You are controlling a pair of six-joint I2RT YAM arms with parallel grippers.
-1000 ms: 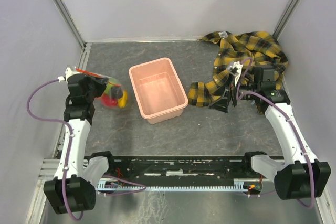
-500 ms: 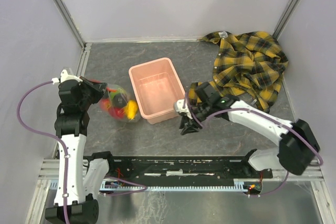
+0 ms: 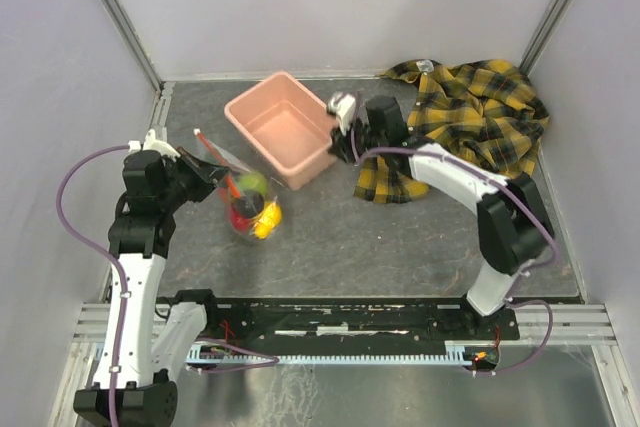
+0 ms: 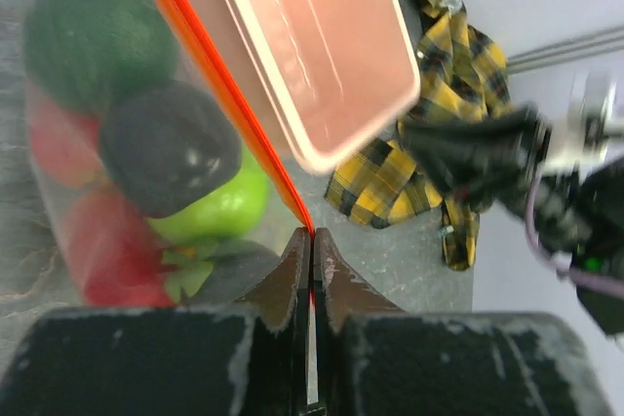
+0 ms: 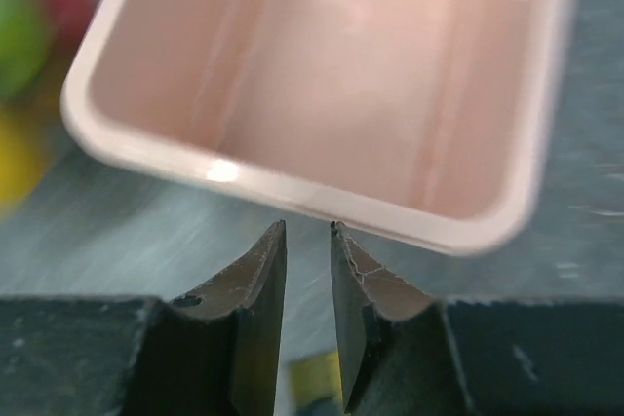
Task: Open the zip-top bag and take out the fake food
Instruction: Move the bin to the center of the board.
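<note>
My left gripper (image 3: 200, 169) (image 4: 312, 237) is shut on the orange-red zip strip of the zip-top bag (image 3: 243, 202) (image 4: 58, 231) at the table's left. The clear bag trails to its right. The fake food (image 3: 252, 205) is inside: a dark green fruit (image 4: 97, 41), a dark grey one (image 4: 171, 148), a light green one (image 4: 222, 209) and a red one (image 4: 102, 255). My right gripper (image 3: 337, 139) (image 5: 307, 229) is at the right corner of the pink tub (image 3: 283, 127) (image 5: 322, 56). Its jaws stand slightly apart with nothing between them, just short of the rim.
The yellow-and-black plaid shirt (image 3: 470, 117) (image 4: 390, 182) lies crumpled at the back right, partly under the right arm. The pink tub stands turned at an angle near the back. Grey walls close in the back and both sides.
The pink tub has shifted toward the back left and turned. My right arm swung from the tub's near corner to its far right corner. The left gripper drew the bag rightward.
</note>
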